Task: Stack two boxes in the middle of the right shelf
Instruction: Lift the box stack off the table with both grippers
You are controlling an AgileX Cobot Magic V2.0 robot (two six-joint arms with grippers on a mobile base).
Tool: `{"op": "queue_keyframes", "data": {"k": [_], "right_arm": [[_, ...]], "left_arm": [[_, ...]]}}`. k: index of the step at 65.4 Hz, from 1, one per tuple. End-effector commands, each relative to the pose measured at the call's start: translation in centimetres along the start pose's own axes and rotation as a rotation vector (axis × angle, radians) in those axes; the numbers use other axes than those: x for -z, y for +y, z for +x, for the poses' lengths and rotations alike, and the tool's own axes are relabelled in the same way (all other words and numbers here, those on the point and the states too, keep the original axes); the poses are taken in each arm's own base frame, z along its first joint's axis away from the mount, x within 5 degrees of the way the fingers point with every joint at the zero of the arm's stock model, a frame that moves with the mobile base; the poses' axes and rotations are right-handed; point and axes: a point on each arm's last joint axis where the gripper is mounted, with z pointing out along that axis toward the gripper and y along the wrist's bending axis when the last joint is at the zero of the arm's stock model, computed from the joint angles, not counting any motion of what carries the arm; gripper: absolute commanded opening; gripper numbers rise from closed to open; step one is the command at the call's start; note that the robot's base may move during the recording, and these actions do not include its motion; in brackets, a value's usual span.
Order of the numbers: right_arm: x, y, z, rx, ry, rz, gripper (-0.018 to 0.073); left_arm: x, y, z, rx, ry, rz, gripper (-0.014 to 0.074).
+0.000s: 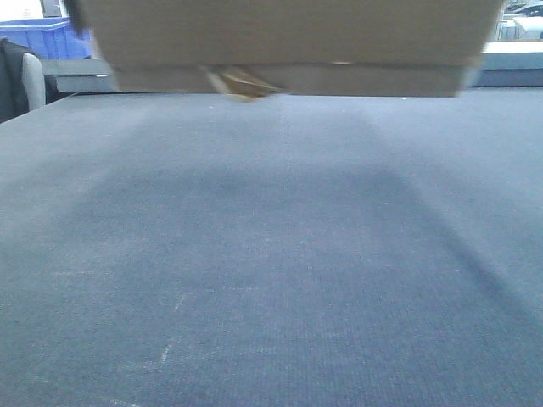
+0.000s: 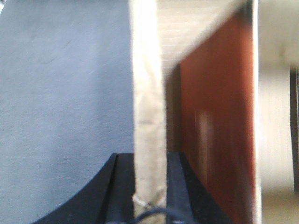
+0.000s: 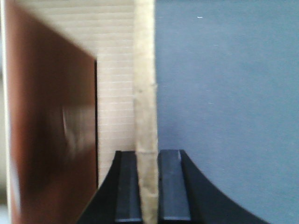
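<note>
Left hand (image 2: 149, 157) clamped on an upright cardboard wall - right hand (image 3: 147, 153) pinching one too. Dark grey bench (image 1: 271, 254) underneath. Box (image 1: 288, 38) - tan, tape scrap (image 1: 242, 82) at the lower edge - over the bench's far end. Blue bin (image 1: 42, 38) behind, left.

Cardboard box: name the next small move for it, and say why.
Probably carry the box level toward the shelf, without loosening. The left pincer and right pincer each clamp a cardboard wall, and the box hangs above the grey surface, with no shelf under it.
</note>
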Motion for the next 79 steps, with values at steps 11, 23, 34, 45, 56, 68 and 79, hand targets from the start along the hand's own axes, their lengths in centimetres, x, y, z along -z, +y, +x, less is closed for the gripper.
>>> {"op": "queue_keyframes", "data": {"k": [11,23,34,45,56,68,79], "right_arm": [[0.5,-0.1,-1.6,0.018,-0.164,-0.033,-0.0162],[0.6,-0.1,-2.2,0.046,-0.241,-0.030,-0.0162],[0.6,-0.1,-2.6,0.066,-0.283,-0.025,-0.0162],[0.3,0.0,-2.6,0.068,-0.288,-0.029,-0.0162],[-0.3,0.3,-2.9,0.073,-0.309,-0.043,-0.0162],[-1.2,0.6,-3.0,0.079,-0.321,-0.054,-0.0162],[-1.5,0.6,-3.0,0.080,-0.320,-0.055,-0.0162]], "left_arm": [[0.1,0.0,-1.5,0.047,-0.121,0.018,-0.0111],[-0.8,1.4,-2.1,0.107,-0.131,0.034,-0.0111],[-1.1,2.0,-3.1,0.113,-0.220,0.063,-0.0111],[-1.0,1.7,-3.8,0.105,-0.299,0.102,-0.0111],[-1.0,1.9,-3.7,0.054,-0.287,0.070,-0.0111],[0.2,2.7,-4.6,0.037,-0.327,0.015,-0.0111],[0.6,2.9,-4.8,0.044,-0.323,0.004,-0.0111]]}}
